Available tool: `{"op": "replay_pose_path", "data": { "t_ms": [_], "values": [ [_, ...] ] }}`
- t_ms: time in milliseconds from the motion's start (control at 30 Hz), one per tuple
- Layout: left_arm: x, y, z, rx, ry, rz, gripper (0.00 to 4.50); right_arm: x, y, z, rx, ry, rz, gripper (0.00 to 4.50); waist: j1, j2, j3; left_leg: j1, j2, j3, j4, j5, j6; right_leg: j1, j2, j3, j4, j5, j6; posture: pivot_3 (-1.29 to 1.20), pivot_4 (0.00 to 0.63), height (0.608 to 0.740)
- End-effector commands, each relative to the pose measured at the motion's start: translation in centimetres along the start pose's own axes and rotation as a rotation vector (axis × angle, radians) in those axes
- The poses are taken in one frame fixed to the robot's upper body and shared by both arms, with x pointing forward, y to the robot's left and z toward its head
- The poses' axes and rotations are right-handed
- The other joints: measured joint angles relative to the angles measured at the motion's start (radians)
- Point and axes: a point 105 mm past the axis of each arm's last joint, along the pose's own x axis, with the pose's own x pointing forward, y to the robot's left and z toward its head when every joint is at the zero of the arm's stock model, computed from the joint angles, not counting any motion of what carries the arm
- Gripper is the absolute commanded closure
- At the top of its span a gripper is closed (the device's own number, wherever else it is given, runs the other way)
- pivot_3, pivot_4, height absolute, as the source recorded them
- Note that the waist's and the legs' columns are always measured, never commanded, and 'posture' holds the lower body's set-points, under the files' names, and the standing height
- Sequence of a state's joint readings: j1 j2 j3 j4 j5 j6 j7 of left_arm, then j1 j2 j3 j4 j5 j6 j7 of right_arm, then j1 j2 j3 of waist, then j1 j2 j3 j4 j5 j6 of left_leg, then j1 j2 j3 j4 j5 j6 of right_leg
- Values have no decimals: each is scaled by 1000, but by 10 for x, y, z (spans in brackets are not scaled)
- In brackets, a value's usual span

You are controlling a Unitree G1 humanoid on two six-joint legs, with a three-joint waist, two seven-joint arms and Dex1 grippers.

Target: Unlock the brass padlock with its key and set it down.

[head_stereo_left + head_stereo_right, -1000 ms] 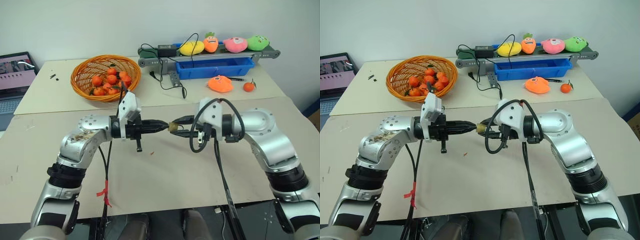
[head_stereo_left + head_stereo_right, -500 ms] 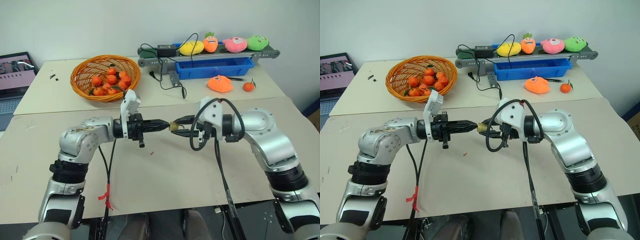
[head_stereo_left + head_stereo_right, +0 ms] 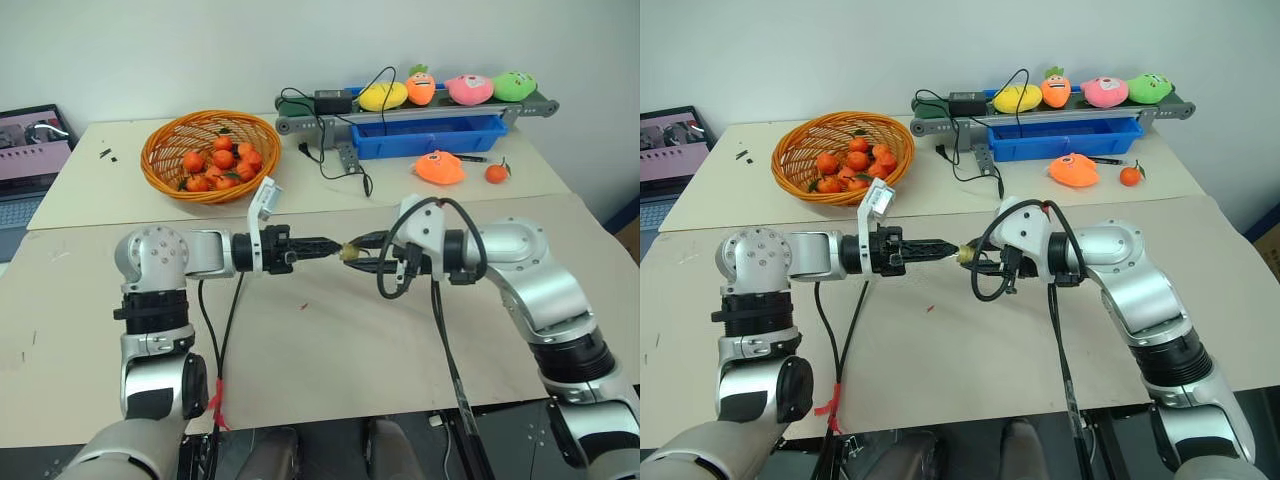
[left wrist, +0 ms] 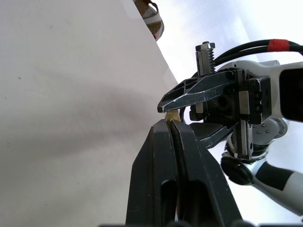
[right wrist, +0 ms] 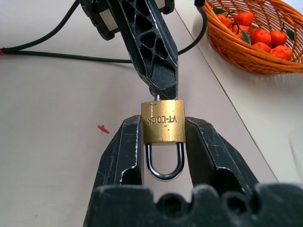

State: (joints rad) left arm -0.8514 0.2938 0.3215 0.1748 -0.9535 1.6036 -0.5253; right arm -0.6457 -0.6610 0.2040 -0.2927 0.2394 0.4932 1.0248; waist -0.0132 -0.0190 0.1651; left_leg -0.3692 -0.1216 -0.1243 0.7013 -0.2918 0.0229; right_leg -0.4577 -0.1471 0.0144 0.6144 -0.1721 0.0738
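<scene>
Beige table (image 3: 330, 350), brass padlock (image 5: 163, 122) shackle toward right gripper (image 5: 163, 142), key (image 5: 157, 96) end-on

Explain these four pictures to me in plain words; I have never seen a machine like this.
This is a two-armed humanoid robot, each arm ending in a gripper with two black fingers. Two pictures come from cameras in its head, looking down over its arms at a table. The other two come from cameras on its wrists, looking along the fingers.

The right gripper clamps a small brass padlock by its sides, shackle pointing back toward the wrist. The left gripper, fingers pressed shut, meets the padlock's end; a bit of silver metal shows there, probably the key, though it is mostly hidden.

Farther back are a basket of oranges, plush toys on a small conveyor above a blue tray, and a laptop.
</scene>
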Motion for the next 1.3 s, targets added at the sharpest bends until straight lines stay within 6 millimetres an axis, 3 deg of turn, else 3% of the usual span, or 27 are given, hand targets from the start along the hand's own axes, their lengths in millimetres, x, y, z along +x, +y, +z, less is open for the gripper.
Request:
{"op": "replay_pose_path", "data": {
  "t_ms": [33, 333, 467, 567, 700, 900, 1000, 1200, 1233, 1300],
  "values": [
    [5, 6, 3, -74, -4, 19, 4470, -2, 2, 29, -93, -94, 7, 3600, 1, 0, 0, 0, 0, 0, 0, 0, 0, 0, 0, 0, 0, 0, 0, 0, 150, 740],
    [12, 26, 25, -284, -131, 130, 4470, -3, 1, 29, -96, -90, 2, 3600, -3, 0, 0, 0, 0, 0, 0, 0, 0, 0, 0, 0, 0, 0, 0, 0, 150, 740],
    [13, 20, 27, -271, -164, 132, 4470, -3, 2, 29, -95, -89, 2, 3600, 2, -1, 0, -1, 0, 0, 1, 0, 0, 0, 0, 0, -1, 1, 1, 0, 150, 740],
    [2, 17, 34, -196, -201, 180, 4470, -2, 2, 29, -94, -89, 3, 3600, -1, 0, 0, -1, 0, 0, 1, 0, 0, 0, 0, 1, 0, 1, 1, 0, 150, 740],
    [-14, 4, 43, 41, -247, 231, 4470, -3, 1, 27, -91, -86, 1, 3600, -4, 0, 0, -1, 0, 1, 1, 0, 0, 0, 0, 1, 1, 1, 1, 0, 150, 740],
    [-35, -13, 35, 399, -272, 178, 4470, -8, -6, 20, -81, -65, -19, 3600, 0, 0, 0, -1, 0, 1, 1, 0, 0, 0, 0, 1, -1, 1, 1, 0, 150, 740],
    [-43, -14, 22, 423, -210, 107, 4470, -11, -11, 18, -79, -57, -34, 3600, 0, 0, 0, -1, 0, 1, 1, 0, 0, 0, 0, 1, -1, 1, 1, 0, 150, 740],
    [-48, -26, 7, 302, -117, -70, 4470, -12, -15, 18, -80, -59, -39, 3600, 0, 0, 0, -1, 0, 1, 1, 0, 0, 0, 0, 1, -1, 1, 1, 0, 150, 740],
    [-48, -28, 6, 300, -111, -83, 3935, -12, -15, 18, -81, -59, -39, 3600, 0, 0, 0, -1, 0, 1, 1, 0, 0, 0, 0, 1, -1, 1, 1, 0, 150, 740],
    [-47, -31, 4, 269, -99, -108, 3354, -12, -14, 19, -82, -61, -39, 3600, 0, 0, 0, -1, 0, 1, 1, 0, 0, 0, 0, 1, -1, 1, 1, 0, 150, 740]
  ]
}}
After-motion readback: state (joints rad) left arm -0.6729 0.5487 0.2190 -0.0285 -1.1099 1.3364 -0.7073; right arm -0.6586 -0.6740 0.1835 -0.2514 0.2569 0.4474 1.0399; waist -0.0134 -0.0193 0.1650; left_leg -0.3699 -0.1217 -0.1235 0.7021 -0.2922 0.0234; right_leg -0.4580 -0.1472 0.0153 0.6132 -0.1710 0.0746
